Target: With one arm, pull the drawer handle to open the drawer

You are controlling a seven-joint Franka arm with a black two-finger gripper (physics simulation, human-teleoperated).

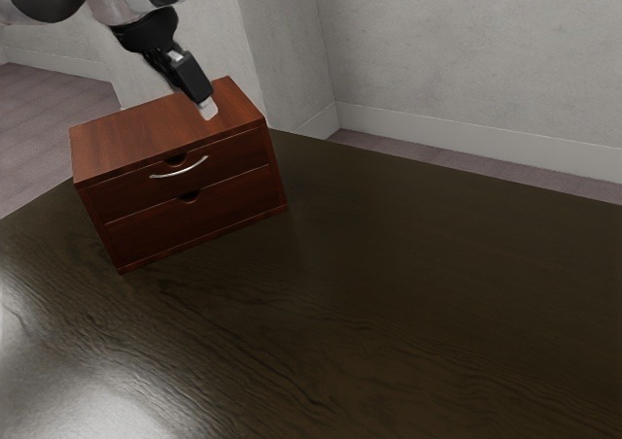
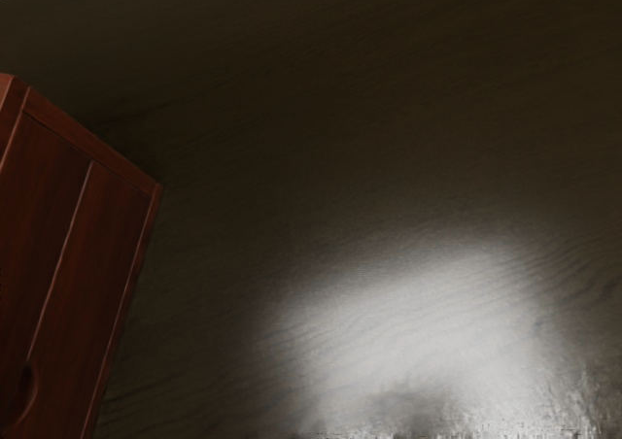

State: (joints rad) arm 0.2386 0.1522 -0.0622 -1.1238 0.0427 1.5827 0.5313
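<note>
So: bare surface (image 1: 389,313) up front leaves room to pull; behind it sits the cabinet (image 1: 136,133), top drawer (image 1: 228,159) looking shut, handle (image 1: 179,170) facing out. End effector (image 1: 206,107) hovers over the cabinet's top, well short of the handle; can't tell if it's open or closed.

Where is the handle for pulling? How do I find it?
On the dark table stands a small reddish wooden cabinet with two drawers stacked. The handle is the curved silver bar on the top drawer; the bottom drawer has none.
</note>
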